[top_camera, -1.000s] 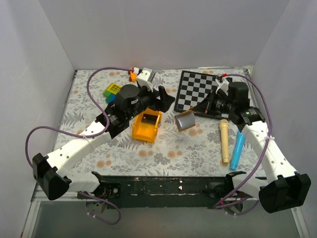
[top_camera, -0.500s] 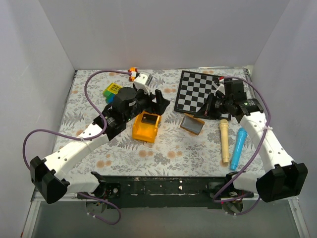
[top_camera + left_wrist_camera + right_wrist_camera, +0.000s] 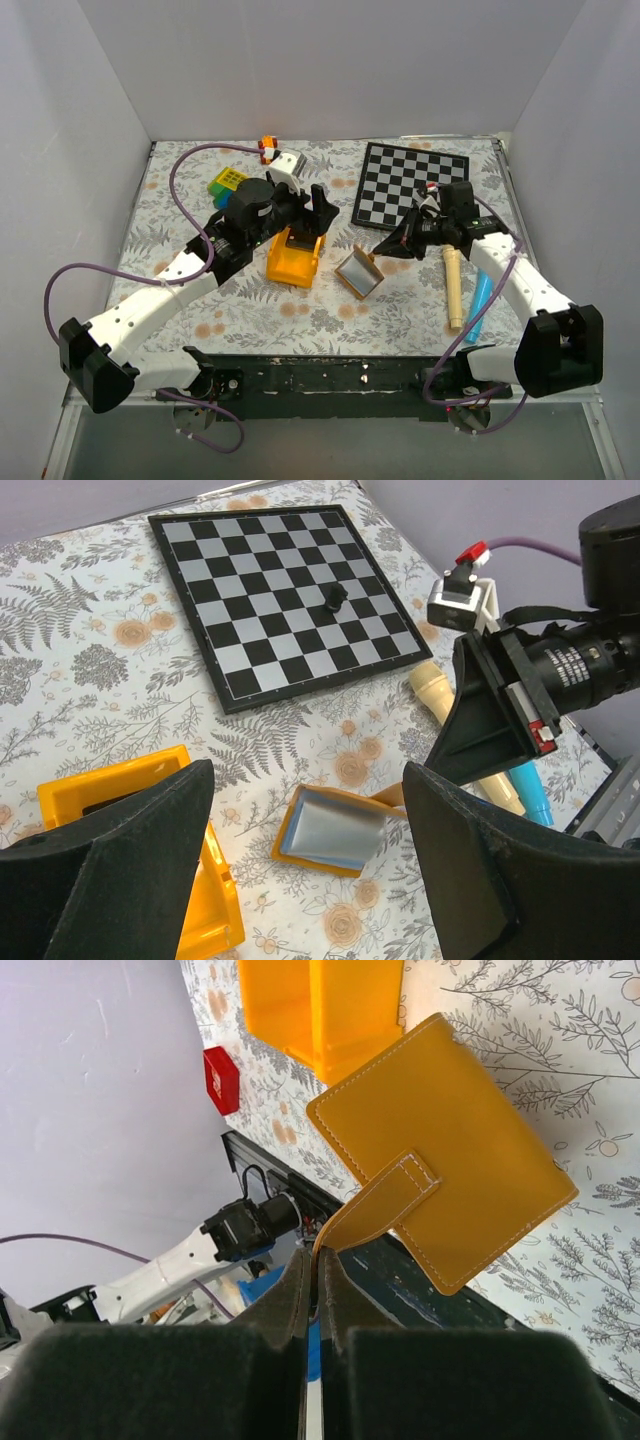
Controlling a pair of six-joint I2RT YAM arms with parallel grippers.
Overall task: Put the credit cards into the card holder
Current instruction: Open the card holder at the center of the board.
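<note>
The card holder [image 3: 358,273] is a tan wallet with a pale blue-grey inside, hanging partly open above the table right of the yellow bin [image 3: 297,258]. My right gripper [image 3: 392,243] is shut on its strap; the right wrist view shows the strap pinched between the fingertips [image 3: 315,1260] and the tan outside [image 3: 440,1150] hanging tilted. My left gripper [image 3: 320,205] is open and empty above the bin's far end; its fingers frame the wallet [image 3: 335,830] in the left wrist view. A dark shape lies inside the bin [image 3: 95,798]; I cannot tell whether it is a credit card.
A black-and-white chequered board [image 3: 415,180] lies at the back right with a small black piece [image 3: 338,596] on it. A cream cylinder [image 3: 453,285] and a blue marker [image 3: 478,300] lie at the right. Coloured blocks [image 3: 228,181] and a white-orange block [image 3: 280,158] sit at the back left.
My right gripper has moved left and nearer with the wallet by its strap; the wallet now hangs lower and closer to the bin. My left arm shifted only slightly.
</note>
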